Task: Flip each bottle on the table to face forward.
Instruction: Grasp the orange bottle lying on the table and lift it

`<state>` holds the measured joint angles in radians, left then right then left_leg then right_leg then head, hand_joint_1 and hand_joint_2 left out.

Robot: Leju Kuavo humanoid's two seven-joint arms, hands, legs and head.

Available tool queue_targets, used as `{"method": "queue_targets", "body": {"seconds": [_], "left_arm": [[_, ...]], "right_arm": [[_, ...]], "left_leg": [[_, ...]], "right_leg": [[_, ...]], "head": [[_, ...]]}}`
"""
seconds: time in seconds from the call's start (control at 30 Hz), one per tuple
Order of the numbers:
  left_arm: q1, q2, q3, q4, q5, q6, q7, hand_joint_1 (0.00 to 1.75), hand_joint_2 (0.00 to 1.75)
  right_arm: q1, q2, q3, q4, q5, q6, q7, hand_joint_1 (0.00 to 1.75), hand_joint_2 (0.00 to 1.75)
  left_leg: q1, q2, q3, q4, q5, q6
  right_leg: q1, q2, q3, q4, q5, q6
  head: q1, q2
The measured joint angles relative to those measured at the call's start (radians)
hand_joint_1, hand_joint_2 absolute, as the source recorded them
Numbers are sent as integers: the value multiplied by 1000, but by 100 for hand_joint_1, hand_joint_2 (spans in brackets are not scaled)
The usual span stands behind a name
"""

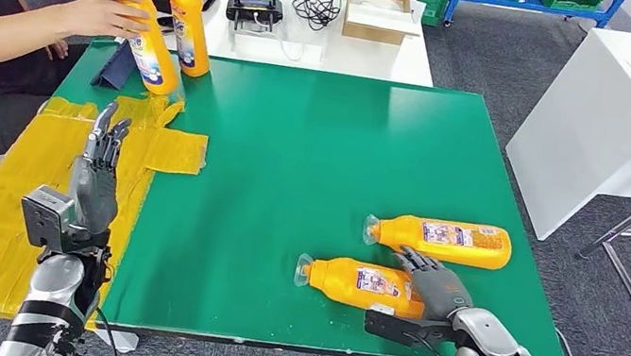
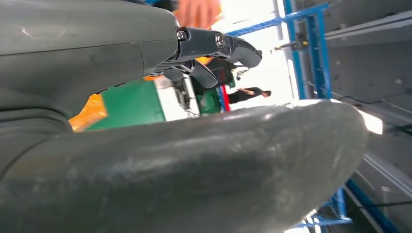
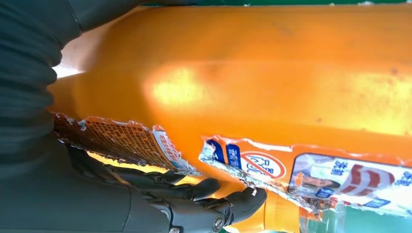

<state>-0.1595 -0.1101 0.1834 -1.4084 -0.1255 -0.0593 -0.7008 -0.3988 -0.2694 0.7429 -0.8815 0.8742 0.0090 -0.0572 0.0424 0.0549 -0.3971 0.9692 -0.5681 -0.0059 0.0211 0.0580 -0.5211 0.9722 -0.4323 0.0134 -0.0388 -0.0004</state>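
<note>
Green table top (image 1: 296, 156): work surface; yellow taped sheet (image 1: 9, 216) laps its near-left edge and hangs off the left side.
Near bottle (image 1: 362, 284): orange, lying on its side at near right, clear cap pointing left, label up. Right wrist view shows its orange body (image 3: 272, 73) close up with a torn label.
Right hand (image 1: 436, 281): on the base end of the near bottle, fingers laid over the far side of it, thumb side near. Wrist view shows fingers extended alongside the bottle. Reads as open, not gripping the bottle.
Second bottle (image 1: 440, 240): orange, also on its side, just beyond the near one and a bit right, cap left, label up. Apart from the right hand, close to its fingertips.
Left hand (image 1: 99, 170): raised over the yellow sheet at near left, fingers straight and apart, holding nothing. Left wrist view shows the same, fingers (image 2: 218, 46) extended with nothing between them.
Upright bottles: two orange ones at far left corner. Left one (image 1: 144, 31) is tilted and held by a person's hand (image 1: 108, 11); right one (image 1: 189, 19) stands just beside it.
White table (image 1: 317, 21): beyond the green top, with a cardboard box (image 1: 377, 6), black cables (image 1: 318, 6) and a black device (image 1: 255, 11).
</note>
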Motion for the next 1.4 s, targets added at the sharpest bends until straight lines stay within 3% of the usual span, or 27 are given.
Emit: {"method": "queue_targets", "body": {"seconds": [0.03, 0.17, 0.43, 0.7, 1.03, 1.23, 1.37, 1.4], "left_arm": [[-9, -1, -5, -3, 0, 1, 0, 0, 0], [-27, -8, -23, -7, 0, 3, 0, 0, 0], [-57, -11, -40, 7, 21, -3, 0, 0, 0], [-86, -9, -59, 26, 50, 0, 1, 0, 0], [-47, -6, -64, 54, 63, -6, 9, 0, 0], [-4, -7, -68, 43, 158, -101, 100, 0, 0], [28, -14, -89, 9, 216, -162, 131, 0, 175], [37, -17, -99, -3, 226, -177, 136, 0, 175]], "right_arm": [[-6, 8, -6, 9, 4, 1, -2, 4, 175], [-26, 42, -21, 54, 16, 8, -15, 172, 175], [-39, 73, -58, 112, -98, 51, -100, 175, 175], [-34, 89, -175, 110, -393, 135, -276, 175, 175], [13, 131, -244, 91, -455, 142, -311, 175, 175], [80, 220, -316, -12, -581, 109, -361, 175, 175], [92, 278, -346, -99, -622, 106, -343, 175, 175], [89, 291, -352, -118, -631, 106, -342, 175, 175]], "left_leg": [[0, 1, -5, 1, 6, 0], [1, 7, -9, 1, 16, -5], [0, 6, -10, 1, 16, -3], [-2, 1, -36, 2, 36, -6], [-2, -14, -44, 1, 36, -7], [-3, -21, -53, 1, 39, -8], [-4, -30, -66, 2, 44, -8], [-5, -32, -68, 2, 45, -8]], "right_leg": [[0, 1, -4, 0, 8, 0], [1, 9, -9, -1, 25, -2], [2, 9, -18, -3, 26, -4], [-3, 5, -30, -3, 40, -5], [-2, -10, -33, -3, 36, -4], [-3, -17, -40, -2, 36, -4], [-3, -27, -50, -1, 36, -4], [-3, -29, -52, -1, 36, -4]], "head": [[0, 0], [0, 0], [0, 0], [0, 0], [0, 0], [-1, 0], [0, 0], [-1, 0]]}}
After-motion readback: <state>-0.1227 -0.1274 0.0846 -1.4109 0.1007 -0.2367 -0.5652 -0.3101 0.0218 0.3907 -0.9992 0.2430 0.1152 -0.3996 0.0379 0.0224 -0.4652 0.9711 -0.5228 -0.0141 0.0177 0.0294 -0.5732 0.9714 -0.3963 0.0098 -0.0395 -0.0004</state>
